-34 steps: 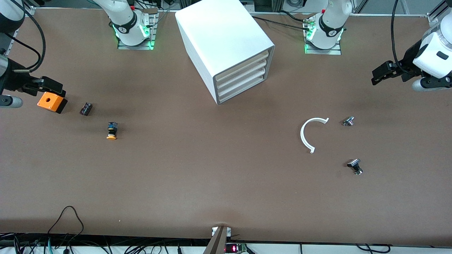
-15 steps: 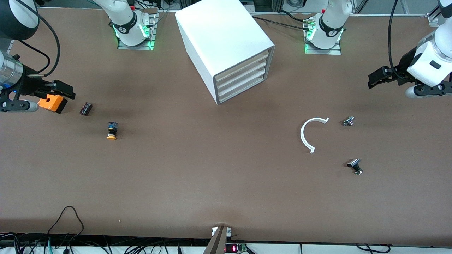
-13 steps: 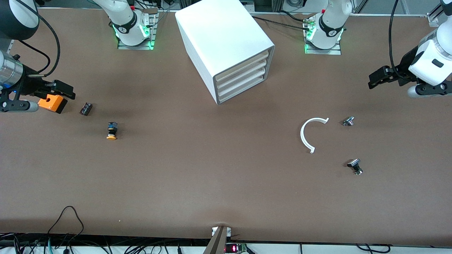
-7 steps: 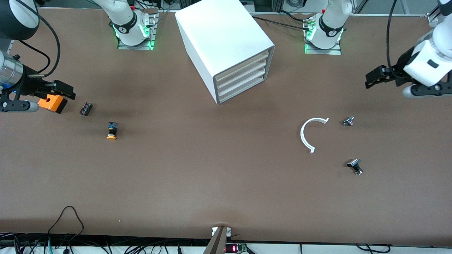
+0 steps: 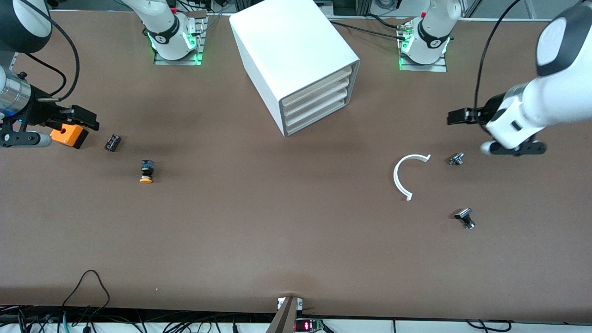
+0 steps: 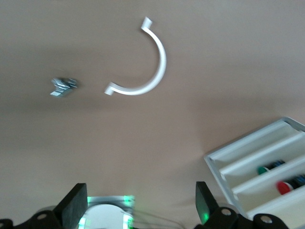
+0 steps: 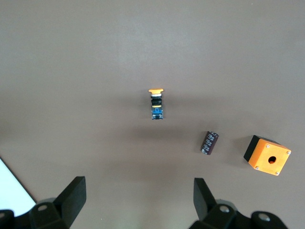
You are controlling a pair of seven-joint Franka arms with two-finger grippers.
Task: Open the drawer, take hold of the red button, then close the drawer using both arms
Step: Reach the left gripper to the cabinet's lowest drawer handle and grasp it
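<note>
The white cabinet (image 5: 296, 55) stands at the table's middle, near the bases. Its four open-fronted drawers (image 5: 315, 99) are all pushed in. In the left wrist view the drawers (image 6: 257, 164) show at the edge, and the button's red cap (image 6: 285, 187) shows inside one of them; I cannot tell which. My left gripper (image 5: 455, 118) is open and empty, in the air toward the left arm's end, over bare table beside the cabinet; its own view (image 6: 140, 212) shows the fingers wide apart. My right gripper (image 5: 85, 121) is open and empty (image 7: 138, 195), over the orange box (image 5: 68, 135).
An orange-capped button (image 5: 146, 171) and a small black cylinder (image 5: 112, 142) lie near the orange box (image 7: 268, 155). A white C-shaped ring (image 5: 407, 175) and two small metal parts (image 5: 456, 159) (image 5: 465, 218) lie toward the left arm's end. A green-capped piece (image 6: 263, 169) sits in another drawer.
The left arm has swung in from the table's end toward the cabinet and the white ring. The right gripper shifted over the orange box earlier and has held still since.
</note>
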